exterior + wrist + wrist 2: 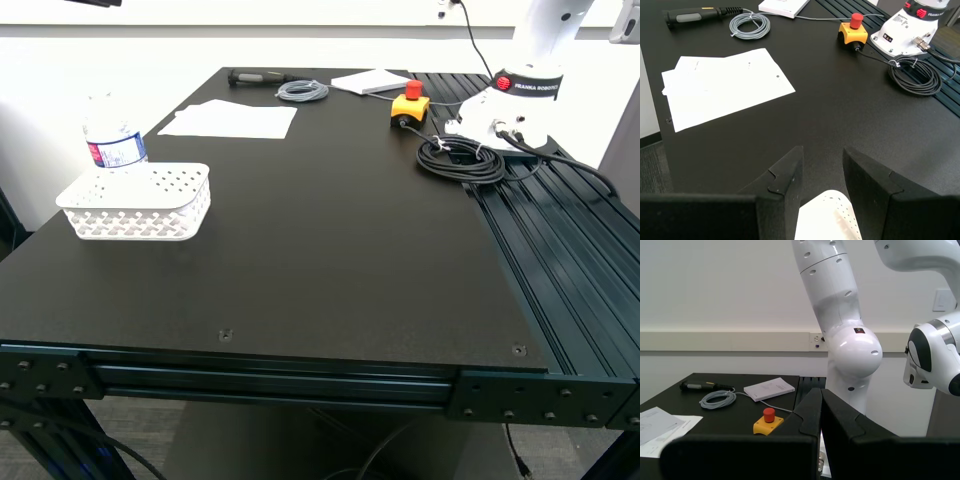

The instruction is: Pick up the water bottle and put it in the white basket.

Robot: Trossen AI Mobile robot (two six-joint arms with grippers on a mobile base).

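The water bottle (pixel 112 138) stands upright near the table's edge at the exterior view's left, right behind the white basket (pixel 137 202). The basket looks empty. Neither gripper shows in the exterior view. In the first wrist view my first gripper (pixel 822 172) is open and empty, and a corner of the basket (pixel 829 218) shows below and between its fingers. The bottle is out of that view. In the second wrist view my second gripper (pixel 820 415) is shut with nothing between its fingers and is held above the table, facing a white robot arm (pixel 847 340).
White paper sheets (pixel 232 120) lie behind the basket. At the back are a black-handled tool (pixel 255 77), a grey cable coil (pixel 302 91), a white booklet (pixel 370 82) and a yellow box with a red button (pixel 410 105). A black cable coil (pixel 462 160) lies by the other robot's base (pixel 510 110).
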